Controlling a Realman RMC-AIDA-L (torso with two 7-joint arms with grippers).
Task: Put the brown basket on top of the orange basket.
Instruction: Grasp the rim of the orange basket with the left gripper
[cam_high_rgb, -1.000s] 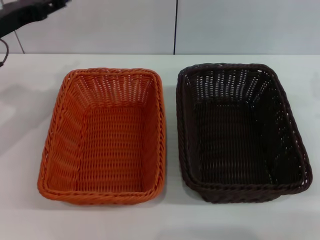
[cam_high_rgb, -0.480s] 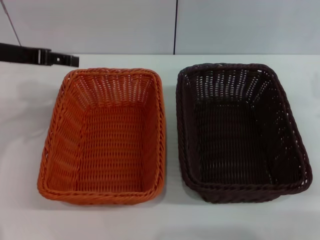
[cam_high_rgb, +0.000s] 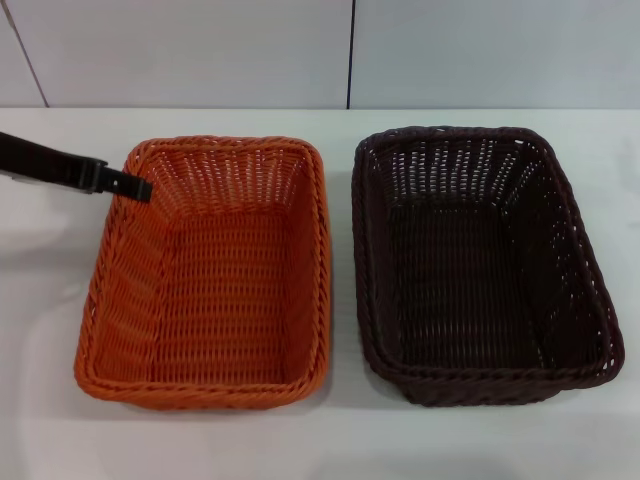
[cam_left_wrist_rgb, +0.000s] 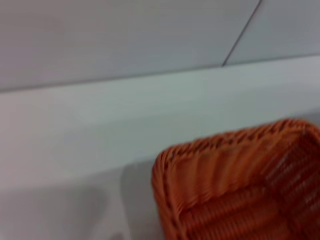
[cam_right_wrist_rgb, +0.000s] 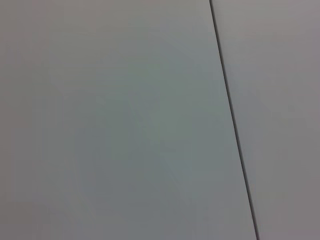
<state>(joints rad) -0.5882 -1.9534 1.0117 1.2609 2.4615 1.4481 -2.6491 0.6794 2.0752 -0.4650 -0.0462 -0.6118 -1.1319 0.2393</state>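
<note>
From the remote station I watch the left pincer come in low from the robot's left, its dark tip now at the far left corner of the orange basket; a second ago it sat high at the frame's corner, and half a second ago it hovered above the desk short of the rim. I cannot tell how far the left pincer is open, and it holds nothing that I can see. The brown basket sits untouched on the desk just to the right of the orange one, rims close but apart. The left wrist view shows only the orange basket's corner. The right pincer is out of sight, its camera facing a blank wall. I judge the stacking not yet begun; this arm is nearing the wrong basket.
</note>
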